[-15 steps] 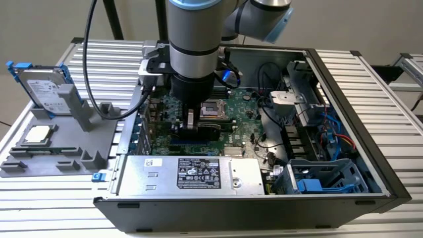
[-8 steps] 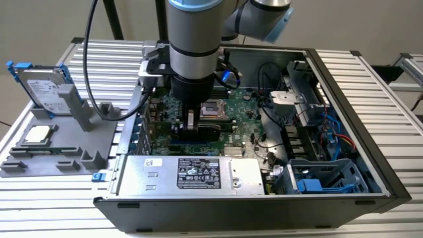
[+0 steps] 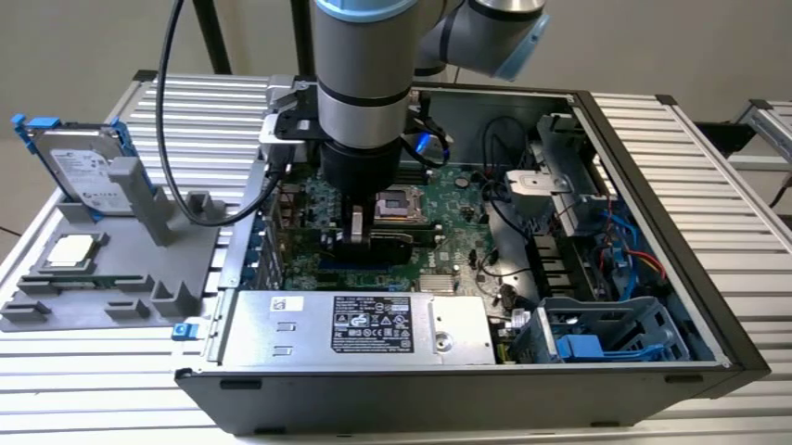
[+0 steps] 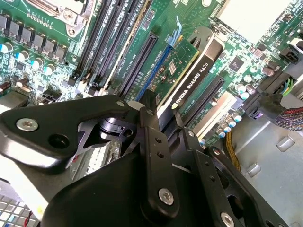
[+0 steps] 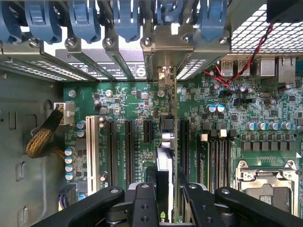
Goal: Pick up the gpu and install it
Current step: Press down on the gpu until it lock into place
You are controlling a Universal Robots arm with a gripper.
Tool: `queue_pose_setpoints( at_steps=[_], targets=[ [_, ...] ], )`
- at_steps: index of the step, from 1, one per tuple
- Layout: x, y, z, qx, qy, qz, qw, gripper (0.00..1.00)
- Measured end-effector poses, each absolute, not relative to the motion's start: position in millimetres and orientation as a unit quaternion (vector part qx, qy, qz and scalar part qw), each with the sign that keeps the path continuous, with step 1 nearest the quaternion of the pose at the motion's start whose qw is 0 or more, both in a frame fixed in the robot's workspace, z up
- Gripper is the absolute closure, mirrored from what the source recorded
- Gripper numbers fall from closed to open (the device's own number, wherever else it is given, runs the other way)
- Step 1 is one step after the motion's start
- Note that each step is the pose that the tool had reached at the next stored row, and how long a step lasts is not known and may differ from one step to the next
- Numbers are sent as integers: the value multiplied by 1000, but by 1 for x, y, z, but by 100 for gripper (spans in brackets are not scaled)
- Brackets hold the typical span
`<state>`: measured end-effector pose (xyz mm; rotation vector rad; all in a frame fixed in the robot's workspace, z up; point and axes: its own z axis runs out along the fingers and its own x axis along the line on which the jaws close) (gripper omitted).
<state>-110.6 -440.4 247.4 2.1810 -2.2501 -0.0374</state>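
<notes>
So the pick-up part looked done: the gpu was already inside the open computer case, standing on edge over the motherboard, with the gripper lowered right down onto it. In both wrist views the jaws were pinching the card's top edge, one finger on each side. In the first wrist view the card ran edge-on straight towards the rear bracket slots, lined up with one of the long expansion slots. Whether the edge connector was fully seated I couldn't tell, since the bottom of the card was hidden. My guess is the install was near its end, with the card not yet released. Off on the worktop, the hard drive and CPU sat in their grey holder, untouched.
</notes>
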Motion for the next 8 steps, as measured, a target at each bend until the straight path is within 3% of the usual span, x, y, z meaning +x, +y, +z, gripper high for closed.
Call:
queue_pose_setpoints(
  at_steps=[8],
  targets=[
    [-111,-440,247,696,-718,-12,4,100]
  ],
)
